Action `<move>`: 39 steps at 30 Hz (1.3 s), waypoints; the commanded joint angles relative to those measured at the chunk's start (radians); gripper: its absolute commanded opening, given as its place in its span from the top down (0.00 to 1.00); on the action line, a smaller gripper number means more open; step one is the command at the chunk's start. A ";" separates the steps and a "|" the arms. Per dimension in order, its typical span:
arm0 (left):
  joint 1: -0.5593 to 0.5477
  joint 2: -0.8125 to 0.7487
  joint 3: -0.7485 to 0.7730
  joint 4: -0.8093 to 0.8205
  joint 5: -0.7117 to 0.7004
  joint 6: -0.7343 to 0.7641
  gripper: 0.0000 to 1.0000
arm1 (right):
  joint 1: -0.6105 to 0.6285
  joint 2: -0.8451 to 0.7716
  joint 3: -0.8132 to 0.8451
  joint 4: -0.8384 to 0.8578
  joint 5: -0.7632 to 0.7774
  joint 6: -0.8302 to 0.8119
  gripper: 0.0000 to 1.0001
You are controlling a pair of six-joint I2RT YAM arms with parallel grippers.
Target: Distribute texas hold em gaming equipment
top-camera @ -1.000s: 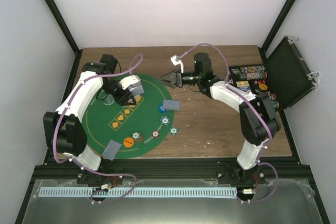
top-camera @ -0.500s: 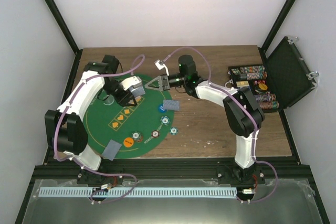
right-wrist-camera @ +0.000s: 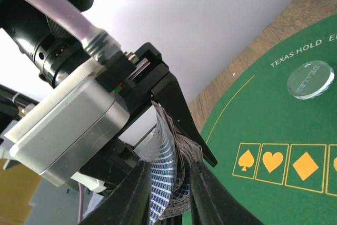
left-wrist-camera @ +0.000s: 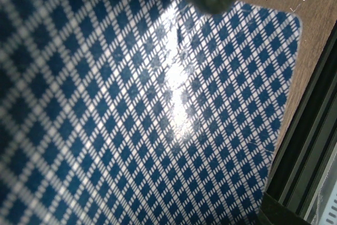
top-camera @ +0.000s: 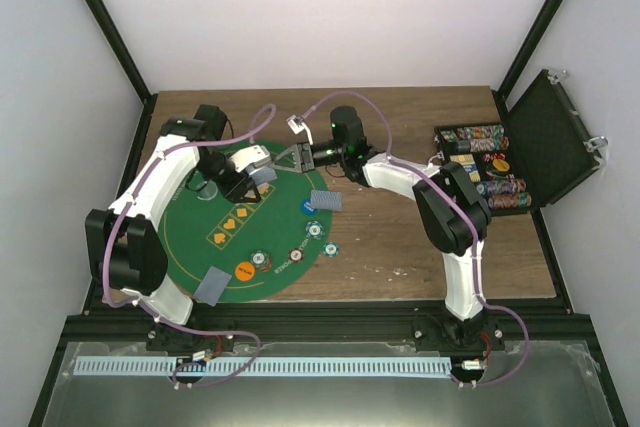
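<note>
Lying loose: two cards (top-camera: 325, 200), six chips (top-camera: 296, 255); left pincer (top-camera: 254, 176) holds one deck (left-wrist-camera: 158, 109).

Bright glare streak running down the blue-and-white diamond-backed playing cards (left-wrist-camera: 158, 109), so I read them as coated, glossy card stock. The green round mat (right-wrist-camera: 295, 146) looks like matt felt, no shine. The brown surface (top-camera: 400, 237) is dull, grained wood. The clear round dealer button (right-wrist-camera: 310, 79) gleams like smooth acrylic.
</note>
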 commanded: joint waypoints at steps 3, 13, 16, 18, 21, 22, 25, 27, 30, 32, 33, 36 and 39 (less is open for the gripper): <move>-0.003 0.004 0.013 0.007 0.023 0.018 0.52 | 0.017 0.016 0.051 0.010 -0.011 0.005 0.84; -0.003 -0.007 -0.028 0.026 -0.004 0.026 0.52 | -0.001 -0.040 0.040 -0.063 0.005 -0.057 0.99; -0.002 -0.014 -0.048 0.042 -0.016 0.028 0.52 | -0.027 -0.078 0.021 -0.097 0.015 -0.084 0.99; 0.002 -0.016 -0.052 0.051 -0.019 0.026 0.53 | -0.049 -0.109 -0.005 -0.103 0.022 -0.095 0.99; 0.010 -0.010 -0.051 0.059 -0.019 0.018 0.53 | -0.084 -0.151 -0.030 -0.139 0.023 -0.124 0.99; 0.013 -0.009 -0.051 0.063 -0.020 0.015 0.53 | -0.096 -0.168 -0.036 -0.160 0.026 -0.139 0.99; 0.033 -0.005 -0.047 0.074 -0.021 -0.001 0.53 | -0.132 -0.208 -0.058 -0.206 0.044 -0.182 0.99; 0.057 -0.005 -0.043 0.084 -0.022 -0.013 0.53 | -0.164 -0.230 -0.068 -0.228 0.046 -0.203 0.99; 0.120 -0.006 -0.038 0.098 -0.031 -0.039 0.53 | -0.194 -0.252 -0.065 -0.296 0.076 -0.258 0.99; 0.181 -0.008 -0.035 0.117 -0.046 -0.063 0.53 | -0.182 -0.243 -0.005 -0.451 0.137 -0.377 0.99; 0.208 -0.010 -0.035 0.127 -0.056 -0.076 0.53 | -0.167 -0.225 0.033 -0.521 0.163 -0.432 0.99; 0.282 -0.012 -0.025 0.154 -0.079 -0.118 0.53 | -0.093 -0.136 0.171 -0.695 0.101 -0.579 0.99; 0.353 -0.011 -0.006 0.169 -0.084 -0.157 0.53 | 0.009 -0.042 0.309 -0.843 0.081 -0.702 0.99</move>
